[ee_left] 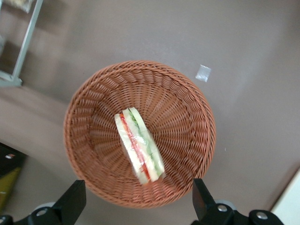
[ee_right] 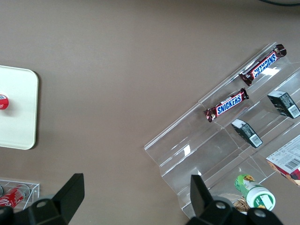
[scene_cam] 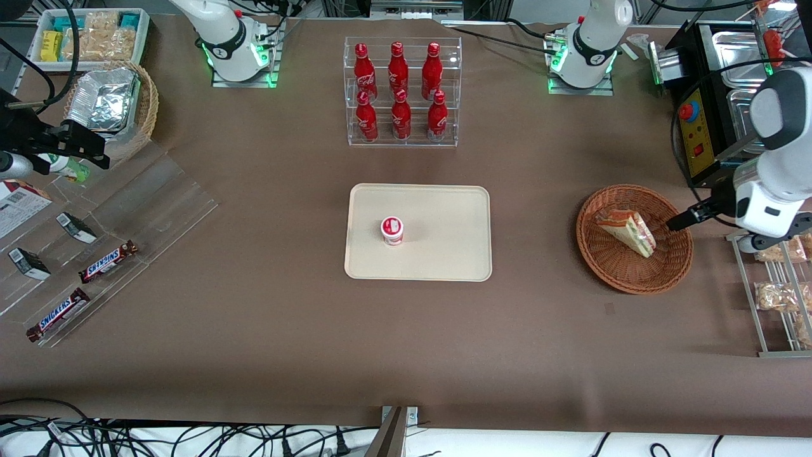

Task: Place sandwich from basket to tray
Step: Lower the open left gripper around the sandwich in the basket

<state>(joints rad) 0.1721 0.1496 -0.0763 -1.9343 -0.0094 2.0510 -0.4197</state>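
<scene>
The approach step was judged underway: the gripper (ee_left: pixel 136 201) was held wide open above the wicker basket (scene_cam: pixel 672 266), where the wrapped sandwich (scene_cam: pixel 628 230) lay. Descent and closure were needed before transfer to the tray (scene_cam: pixel 444 254).

A snack rack (scene_cam: pixel 777 298) stands just beside the gripper (scene_cam: pixel 675 222). Well apart from it, toward the parked arm's end, are six cola bottles (scene_cam: pixel 398 89), a small cup (scene_cam: pixel 392 230) and two Snickers bars (scene_cam: pixel 108 261).
</scene>
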